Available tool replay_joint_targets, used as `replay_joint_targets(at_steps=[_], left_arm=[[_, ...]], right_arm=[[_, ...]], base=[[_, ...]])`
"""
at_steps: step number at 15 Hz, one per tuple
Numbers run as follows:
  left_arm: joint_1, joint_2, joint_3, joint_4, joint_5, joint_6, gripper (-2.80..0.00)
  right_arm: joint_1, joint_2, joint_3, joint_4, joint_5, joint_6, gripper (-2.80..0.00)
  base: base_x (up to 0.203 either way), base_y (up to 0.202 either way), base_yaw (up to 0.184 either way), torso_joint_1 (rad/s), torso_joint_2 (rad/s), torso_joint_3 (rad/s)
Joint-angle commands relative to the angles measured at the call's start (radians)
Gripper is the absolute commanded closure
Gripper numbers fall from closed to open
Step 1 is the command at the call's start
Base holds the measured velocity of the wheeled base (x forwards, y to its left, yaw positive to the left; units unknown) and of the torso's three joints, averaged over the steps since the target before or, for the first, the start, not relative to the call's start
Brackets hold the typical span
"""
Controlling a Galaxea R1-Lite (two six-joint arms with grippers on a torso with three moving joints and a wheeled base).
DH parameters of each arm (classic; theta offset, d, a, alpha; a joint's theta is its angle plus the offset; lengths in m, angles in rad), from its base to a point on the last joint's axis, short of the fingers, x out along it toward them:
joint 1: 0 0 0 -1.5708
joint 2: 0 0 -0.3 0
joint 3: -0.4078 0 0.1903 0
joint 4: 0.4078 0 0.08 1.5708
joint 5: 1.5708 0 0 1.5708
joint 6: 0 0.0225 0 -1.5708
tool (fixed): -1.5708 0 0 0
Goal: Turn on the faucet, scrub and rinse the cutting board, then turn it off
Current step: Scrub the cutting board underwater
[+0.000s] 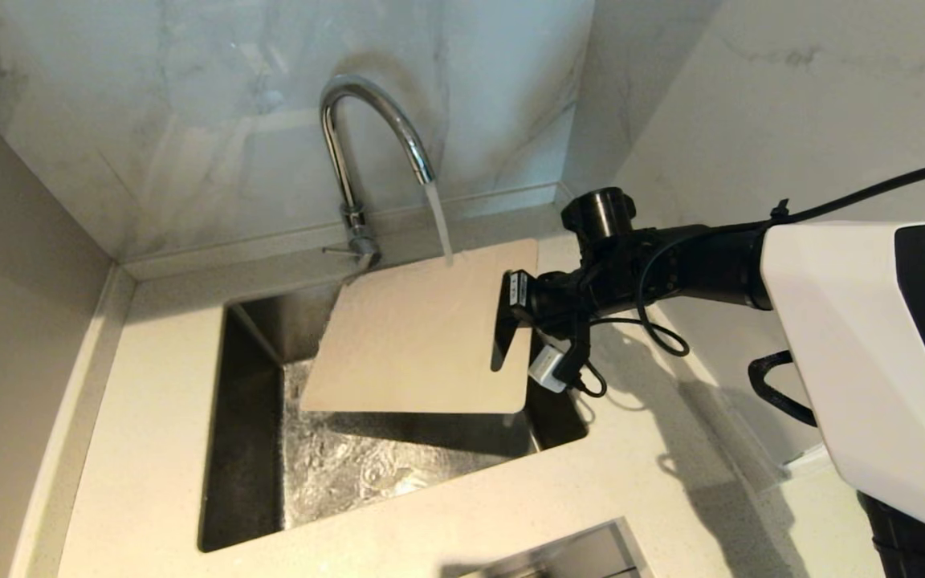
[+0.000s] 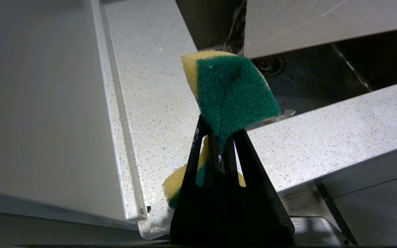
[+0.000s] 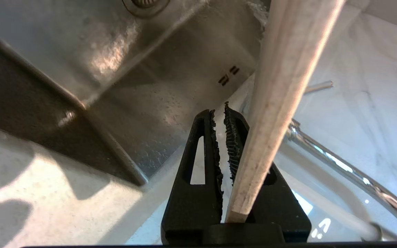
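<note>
The chrome faucet [image 1: 366, 112] is running, and its stream [image 1: 438, 221] falls on the far edge of the cream cutting board [image 1: 414, 337]. The board hangs tilted over the sink [image 1: 246, 449]. My right gripper [image 1: 507, 321] is shut on the board's right edge by the slot handle. In the right wrist view the board [image 3: 281, 89] runs edge-on past the nearly closed right gripper [image 3: 219, 113], with the faucet [image 3: 339, 165] behind it. My left gripper [image 2: 215, 132], outside the head view, is shut on a green-and-yellow sponge [image 2: 233, 89] near the counter's front.
Speckled white counter [image 1: 157, 361] surrounds the sink, with marble walls close behind and to the right. The faucet's thin lever [image 1: 342, 251] sticks out to the left at its base. The sink floor is wet around the drain [image 2: 271, 65]. A steel edge [image 1: 567, 554] shows at the counter's front.
</note>
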Motion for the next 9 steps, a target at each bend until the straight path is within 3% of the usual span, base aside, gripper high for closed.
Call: replay_joint_targets(at_steps=[1,9], left_arm=[[0.000,0.002,0.000,0.000,0.000,-0.001,0.00],[0.000,0.002,0.000,0.000,0.000,-0.001,0.00]], right_arm=[[0.001,0.003,0.009,0.007,0.005,-0.020,0.00],[0.001,-0.007,0.010,0.023,0.005,-0.026,0.00]], base=[[0.000,0.000,0.000,0.000,0.00,0.000],[0.000,0.000,0.000,0.000,0.00,0.000]])
